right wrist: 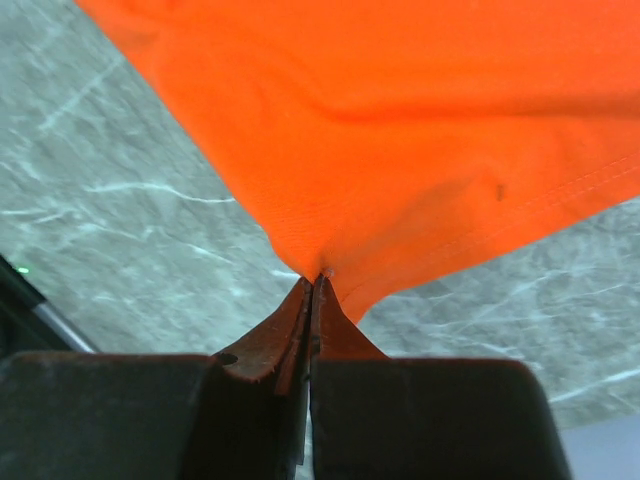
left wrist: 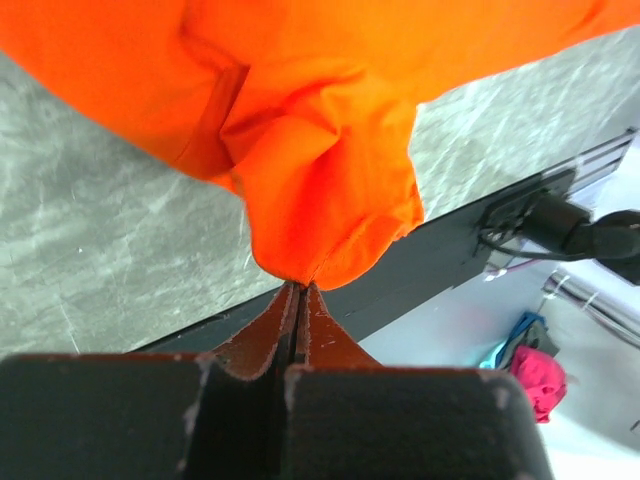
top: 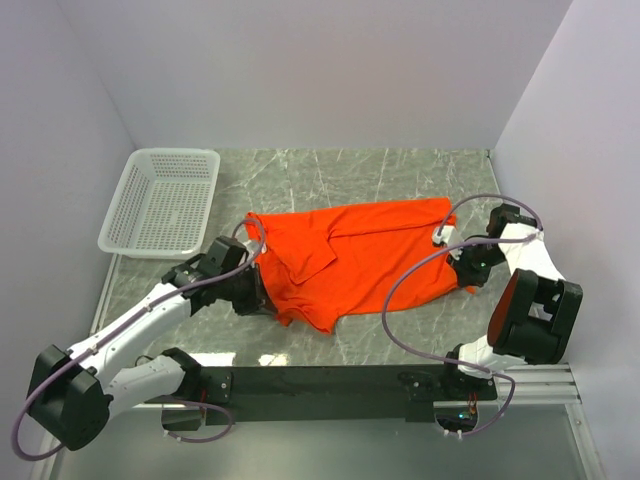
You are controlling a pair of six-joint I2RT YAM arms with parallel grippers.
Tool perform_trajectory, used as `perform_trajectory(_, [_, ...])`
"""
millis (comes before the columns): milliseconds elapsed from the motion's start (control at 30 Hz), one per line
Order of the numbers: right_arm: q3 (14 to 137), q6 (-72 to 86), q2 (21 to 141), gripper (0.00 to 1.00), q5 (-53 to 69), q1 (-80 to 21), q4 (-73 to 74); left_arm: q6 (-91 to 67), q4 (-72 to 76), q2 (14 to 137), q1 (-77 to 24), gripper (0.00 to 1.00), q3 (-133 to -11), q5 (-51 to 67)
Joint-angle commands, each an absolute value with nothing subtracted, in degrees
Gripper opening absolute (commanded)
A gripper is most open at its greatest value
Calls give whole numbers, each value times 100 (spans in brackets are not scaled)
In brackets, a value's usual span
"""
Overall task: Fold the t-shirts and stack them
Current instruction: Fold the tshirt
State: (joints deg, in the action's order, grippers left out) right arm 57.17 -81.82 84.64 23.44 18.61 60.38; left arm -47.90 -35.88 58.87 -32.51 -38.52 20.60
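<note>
- Pinching the t-shirt (top: 360,250) at both ends is where I am now. My left gripper (left wrist: 300,288) is clamped on a bunched lump of cloth at the shirt's left end, with the fabric caught right at the fingertips.
- My right gripper (right wrist: 315,283) is closed the same way on the stitched edge at the shirt's right end, nipping a small peak of orange cloth.
- The shirt lies across the middle of the table (top: 400,170), stretched sideways between my two arms. It is mostly flat but rumpled, with one flap turned over near its left side.
- I judge the task to be at an early stage. I see no neat fold, only one shirt and no stack. What is left, as I read it, is to smooth the shirt out, fold it properly and set it down as the base of a pile.
- The tabletop is a smooth grey-green marble pattern, so I expect the cloth to slide easily on it.
- A white mesh basket (top: 165,205) sits at the far left corner, well apart from the shirt.
- Plain pale walls close in the back and both sides.
- A black rail (top: 340,380) along the near edge carries my bases, and purple cables (top: 400,300) loop off each arm.
- Beyond the table edge my left wrist view shows something pink and teal, too blurred to name.
</note>
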Motion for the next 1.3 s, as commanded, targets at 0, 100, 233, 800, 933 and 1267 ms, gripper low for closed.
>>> perform_trajectory(0, [6047,-7840,8508,0,2584,1828,6302,-4456,-3683,5880,-2981,1,-4306,2364])
perform_trajectory(100, [6143,-7726,8560,0,2645,1828,6372,-4377,-3691,5924,-2778,1,-4464,2504])
perform_trajectory(233, [6284,-7524,8622,0,2689,1828,6390,-4351,-3674,5976,-2532,1,-4570,2636])
perform_trajectory(800, [7251,-6373,9492,0,3129,1758,6091,-3518,-3805,7496,-1907,1,-6670,2690])
perform_trajectory(933, [7330,-6197,9624,0,3155,1731,5951,-3024,-4130,8137,-1907,1,-7285,2619])
perform_trajectory(1267, [7462,-5714,9712,0,3129,1731,5573,-2786,-4219,8824,-1837,1,-7717,2312])
